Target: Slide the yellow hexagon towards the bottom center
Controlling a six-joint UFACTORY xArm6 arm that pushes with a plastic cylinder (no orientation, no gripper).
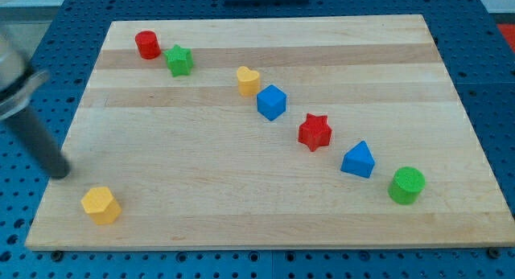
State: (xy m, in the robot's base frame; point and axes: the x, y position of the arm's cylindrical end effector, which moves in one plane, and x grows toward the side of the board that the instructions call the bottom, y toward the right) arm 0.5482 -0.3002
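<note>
At the view's left edge of the wooden board [241,215], my tip [59,174] is moving just above and to the left of the yellow hexagon [100,205], near it but not touching; being a bare rod, it is gripping nothing. Rightward, a diagonal line is running from the red cylinder [146,44] and green star [179,60] through the yellow heart [248,80], blue cube [272,102], red star [315,132] and blue triangular block [358,160] down to the green cylinder [406,185].

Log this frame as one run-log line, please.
tip: board's left edge, up-left of yellow hexagon, apart | hexagon: bottom-left corner, not yet pushed | other blocks: diagonal row, untouched
</note>
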